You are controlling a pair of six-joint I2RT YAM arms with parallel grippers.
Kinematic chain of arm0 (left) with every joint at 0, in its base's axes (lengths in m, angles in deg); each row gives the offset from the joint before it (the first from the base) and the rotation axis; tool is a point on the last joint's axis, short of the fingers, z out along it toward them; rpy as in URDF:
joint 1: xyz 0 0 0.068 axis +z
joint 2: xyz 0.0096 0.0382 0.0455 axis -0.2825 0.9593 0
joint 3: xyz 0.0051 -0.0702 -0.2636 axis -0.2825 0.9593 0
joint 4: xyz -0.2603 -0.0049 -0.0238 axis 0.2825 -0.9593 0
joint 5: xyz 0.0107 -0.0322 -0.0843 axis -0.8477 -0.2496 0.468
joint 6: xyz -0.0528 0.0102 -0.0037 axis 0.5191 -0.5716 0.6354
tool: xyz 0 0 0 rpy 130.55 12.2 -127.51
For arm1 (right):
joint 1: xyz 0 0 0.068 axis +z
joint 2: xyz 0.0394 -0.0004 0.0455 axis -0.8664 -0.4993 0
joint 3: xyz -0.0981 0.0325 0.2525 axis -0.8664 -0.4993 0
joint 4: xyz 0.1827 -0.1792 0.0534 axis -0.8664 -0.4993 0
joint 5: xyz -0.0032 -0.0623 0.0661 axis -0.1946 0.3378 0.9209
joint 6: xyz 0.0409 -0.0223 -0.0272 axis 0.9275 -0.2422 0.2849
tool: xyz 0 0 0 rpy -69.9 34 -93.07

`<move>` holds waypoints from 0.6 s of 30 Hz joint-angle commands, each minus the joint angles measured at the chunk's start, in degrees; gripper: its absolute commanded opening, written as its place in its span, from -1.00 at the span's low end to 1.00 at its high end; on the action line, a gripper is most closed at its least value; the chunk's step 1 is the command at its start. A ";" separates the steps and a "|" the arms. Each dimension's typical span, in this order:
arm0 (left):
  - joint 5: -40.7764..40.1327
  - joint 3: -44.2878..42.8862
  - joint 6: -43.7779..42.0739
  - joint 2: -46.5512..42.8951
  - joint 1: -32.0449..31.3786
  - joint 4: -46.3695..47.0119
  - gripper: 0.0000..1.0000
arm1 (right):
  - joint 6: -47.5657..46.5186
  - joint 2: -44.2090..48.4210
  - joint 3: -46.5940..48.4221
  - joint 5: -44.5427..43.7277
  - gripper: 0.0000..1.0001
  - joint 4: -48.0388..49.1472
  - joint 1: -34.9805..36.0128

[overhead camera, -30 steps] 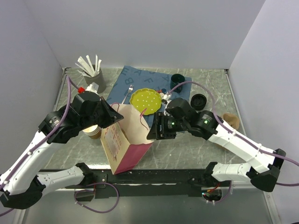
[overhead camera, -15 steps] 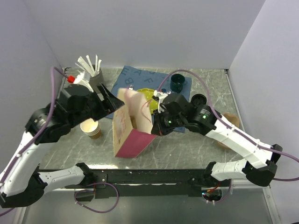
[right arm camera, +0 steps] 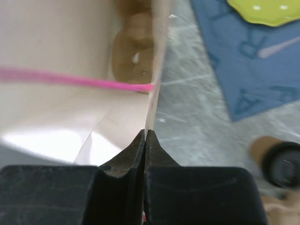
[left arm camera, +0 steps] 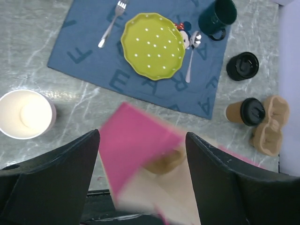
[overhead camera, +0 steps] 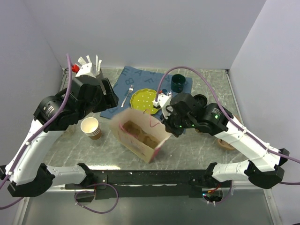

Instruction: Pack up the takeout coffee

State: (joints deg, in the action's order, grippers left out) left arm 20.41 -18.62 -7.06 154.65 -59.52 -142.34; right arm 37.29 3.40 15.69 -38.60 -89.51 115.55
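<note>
Left jaws apart, empty, over bag. Right jaws clamped on bag rim. Takeout coffee upright on worktop, right of right jaws. Likely light, crushable; grip mid-wall, below lid, gently.

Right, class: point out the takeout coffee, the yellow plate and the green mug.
takeout coffee [left arm camera: 253,111], left wrist view, on its black lid.
yellow plate [left arm camera: 152,45], left wrist view, centre of its dotted face.
green mug [left arm camera: 218,16], left wrist view, on its side wall.
</note>
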 commanded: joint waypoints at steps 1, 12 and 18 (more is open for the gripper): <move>-0.93 0.42 -2.53 -2.24 1.36 0.70 0.58 | -7.61 1.93 1.62 -8.65 -0.94 -2.11 -0.05; 31.25 22.57 -12.73 -14.81 1.45 19.08 0.56 | -5.60 3.95 -1.20 -11.30 -0.91 2.54 0.13; 32.67 26.00 -13.08 -13.14 1.45 17.40 0.53 | -4.19 2.63 -0.41 -12.71 -0.94 2.37 0.13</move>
State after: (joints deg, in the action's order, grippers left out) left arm 48.67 5.80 -18.21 140.46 -58.14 -127.69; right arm 31.50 5.67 14.51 -49.34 -90.39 115.55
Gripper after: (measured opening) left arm 0.770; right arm 0.040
